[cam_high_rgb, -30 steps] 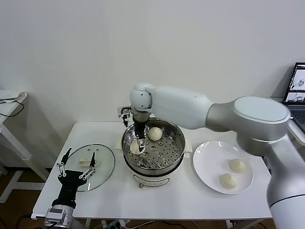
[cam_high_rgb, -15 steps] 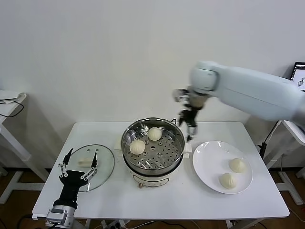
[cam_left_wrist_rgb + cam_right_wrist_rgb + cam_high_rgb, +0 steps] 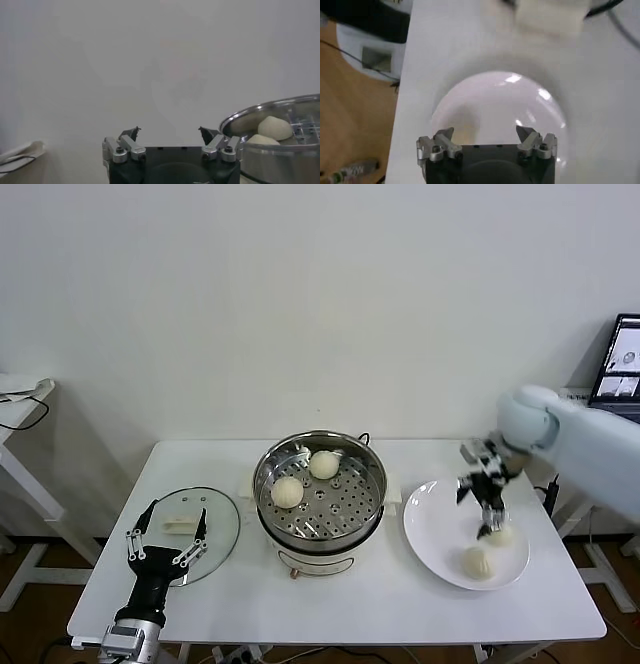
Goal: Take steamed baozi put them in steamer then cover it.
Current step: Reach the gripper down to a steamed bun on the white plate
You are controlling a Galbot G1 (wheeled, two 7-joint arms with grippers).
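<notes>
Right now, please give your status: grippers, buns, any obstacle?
Right gripper open, over plate, above one of two buns. Left gripper open, idle by lid. Two buns in steamer. No obstacle.

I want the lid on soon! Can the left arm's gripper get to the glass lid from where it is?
Probably yes. The open left gripper hangs at the near edge of the glass lid, whose white handle has nothing on or over it, and the steamer stands off to the side.

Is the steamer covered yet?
No, uncovered. The lid lies flat on the table left of the steamer, with two baozi visible inside.
</notes>
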